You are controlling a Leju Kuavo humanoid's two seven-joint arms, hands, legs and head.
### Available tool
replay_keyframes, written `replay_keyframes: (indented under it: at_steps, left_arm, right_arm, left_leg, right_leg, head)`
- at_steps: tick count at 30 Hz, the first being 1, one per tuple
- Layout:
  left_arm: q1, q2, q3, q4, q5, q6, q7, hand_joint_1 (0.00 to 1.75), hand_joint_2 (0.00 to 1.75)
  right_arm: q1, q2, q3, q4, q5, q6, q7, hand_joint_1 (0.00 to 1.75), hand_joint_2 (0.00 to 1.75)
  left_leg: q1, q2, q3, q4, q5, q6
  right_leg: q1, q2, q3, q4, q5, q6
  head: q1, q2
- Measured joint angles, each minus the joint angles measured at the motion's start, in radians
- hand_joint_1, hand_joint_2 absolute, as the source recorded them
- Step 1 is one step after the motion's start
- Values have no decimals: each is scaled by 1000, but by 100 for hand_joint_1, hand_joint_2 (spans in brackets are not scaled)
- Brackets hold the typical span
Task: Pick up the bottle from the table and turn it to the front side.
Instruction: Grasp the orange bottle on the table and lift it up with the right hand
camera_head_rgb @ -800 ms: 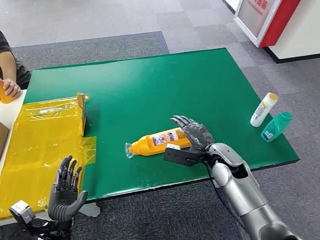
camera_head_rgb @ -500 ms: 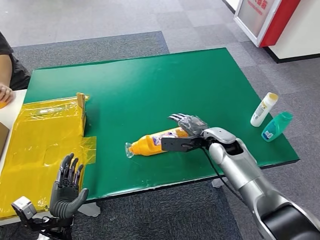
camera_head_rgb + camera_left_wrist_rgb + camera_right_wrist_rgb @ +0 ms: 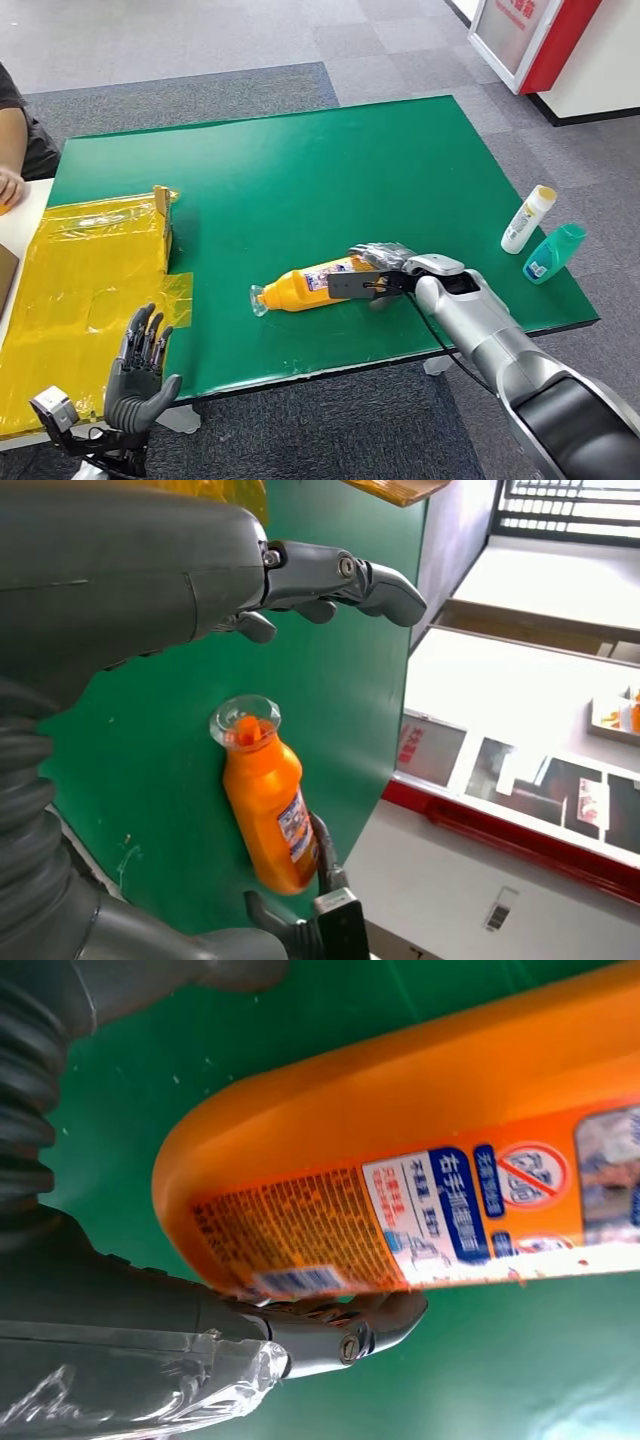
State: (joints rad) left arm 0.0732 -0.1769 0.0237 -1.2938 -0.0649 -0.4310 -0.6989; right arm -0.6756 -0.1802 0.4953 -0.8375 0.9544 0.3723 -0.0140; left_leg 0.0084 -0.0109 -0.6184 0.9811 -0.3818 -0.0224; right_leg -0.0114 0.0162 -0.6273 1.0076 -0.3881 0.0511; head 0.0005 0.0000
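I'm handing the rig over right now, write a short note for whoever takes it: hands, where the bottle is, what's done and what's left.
Right hand: down at the base end of the orange bottle, fingers over it and touching the label side; whether the grasp is closed I cannot tell.
Left hand: open, fingers spread, raised off the table's near left edge, holding nothing.
Bottle: lying on its side on the green table, clear cap pointing towards the yellow sheet.
Done: reach to the bottle.
Left: secure the grip, lift, turn the bottle to its front side.
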Motion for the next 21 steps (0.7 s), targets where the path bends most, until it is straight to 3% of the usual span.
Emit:
replay_keyframes:
  at_steps: [17, 21]
  left_arm:
    - [-14, 14, -16, 19, 3, 4, -2, 0, 175]
    - [-14, 16, -16, 20, 3, 4, -2, 0, 175]
  right_arm:
    - [-42, 19, 37, 118, -9, -12, -3, 0, 175]
    - [-45, 19, 39, 123, -10, -13, -3, 175, 175]
  left_leg:
    - [0, 0, 0, 0, 0, 0]
    - [0, 0, 1, 0, 0, 0]
  right_leg:
    - [0, 0, 0, 0, 0, 0]
    - [0, 0, 0, 0, 0, 0]
  head:
    - [0, 0]
    - [0, 0]
